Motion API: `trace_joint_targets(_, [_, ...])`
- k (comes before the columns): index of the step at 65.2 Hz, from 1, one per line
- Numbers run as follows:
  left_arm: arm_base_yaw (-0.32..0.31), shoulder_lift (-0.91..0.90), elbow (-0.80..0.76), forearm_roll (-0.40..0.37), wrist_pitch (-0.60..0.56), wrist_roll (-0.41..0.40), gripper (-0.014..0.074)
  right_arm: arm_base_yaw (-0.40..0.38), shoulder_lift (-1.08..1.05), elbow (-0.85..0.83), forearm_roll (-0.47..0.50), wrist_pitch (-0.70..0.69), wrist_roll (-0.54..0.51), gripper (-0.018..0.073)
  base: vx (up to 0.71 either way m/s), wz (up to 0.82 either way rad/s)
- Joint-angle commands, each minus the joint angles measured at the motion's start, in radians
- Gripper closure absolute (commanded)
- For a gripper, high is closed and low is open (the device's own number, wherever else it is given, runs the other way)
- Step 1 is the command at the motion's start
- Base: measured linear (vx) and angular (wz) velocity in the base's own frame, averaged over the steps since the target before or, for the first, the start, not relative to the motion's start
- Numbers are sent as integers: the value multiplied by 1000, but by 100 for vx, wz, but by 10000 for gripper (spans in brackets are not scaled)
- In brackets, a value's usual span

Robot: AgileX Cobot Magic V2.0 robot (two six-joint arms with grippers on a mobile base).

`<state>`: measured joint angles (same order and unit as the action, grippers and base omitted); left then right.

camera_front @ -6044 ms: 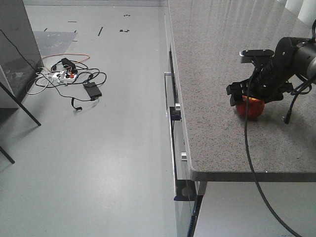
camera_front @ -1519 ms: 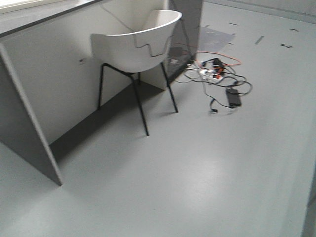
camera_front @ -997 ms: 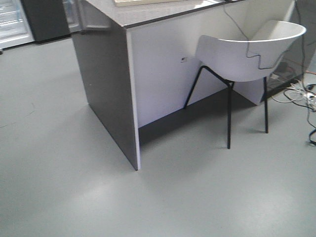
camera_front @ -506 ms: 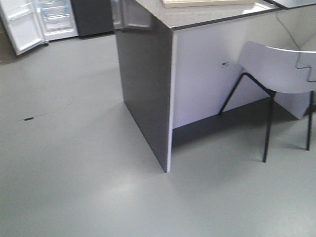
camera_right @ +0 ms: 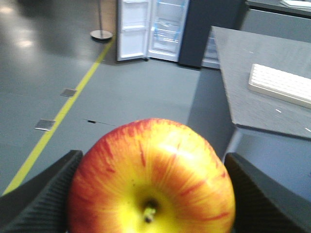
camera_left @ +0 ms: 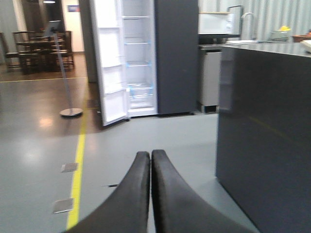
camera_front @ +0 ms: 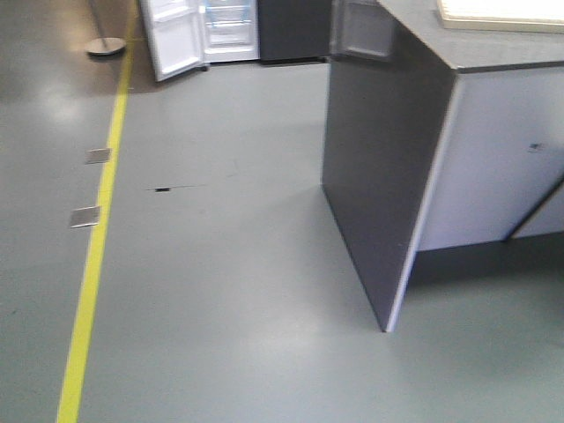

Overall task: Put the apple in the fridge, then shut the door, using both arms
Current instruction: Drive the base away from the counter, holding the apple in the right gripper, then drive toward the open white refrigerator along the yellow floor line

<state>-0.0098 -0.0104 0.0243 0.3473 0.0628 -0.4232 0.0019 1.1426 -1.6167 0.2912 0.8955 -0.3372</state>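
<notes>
Front view: no jaws and no apple in sight here. Just bare floor (camera_front: 247, 291), a yellow line (camera_front: 95, 231), a grey desk (camera_front: 379, 167), and far off the fridge (camera_front: 231, 28) with the door (camera_front: 173, 40) swung wide open.

Left wrist view: left gripper (camera_left: 150, 155) shut tight on nothing, fingers pressed together. Straight ahead of the jaws and well apart, the open fridge, white inside. Desk close on the right of the jaws.

Right wrist view: right gripper (camera_right: 151, 156) squeezing the apple (camera_right: 151, 179) from both sides, stem toward the camera. Far beyond the jaws, the fridge. To their right, the desk with a white keyboard (camera_right: 282, 83).

Trouble ahead, maybe: bumping the desk corner if steered too far right. Dropping the round, smooth apple after a hard jolt. Knocking the apple on a shelf edge if brought in too low.
</notes>
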Motion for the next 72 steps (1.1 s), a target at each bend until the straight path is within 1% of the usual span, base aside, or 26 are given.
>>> trace_joint_targets(1, [1,-16,-18,0,-63,-2,603,-3,-16,-23,17,-89,-8,455,9,51])
trace_joint_targets(37, [1,-16,-18,0,-63,-2,603,-3,-16,-23,17,-89,-8,455,11,43])
trace_joint_targets(72, [1,-16,-18,0,-63,-2,603,-3,-16,-23,17,-89,-8,455,12,18])
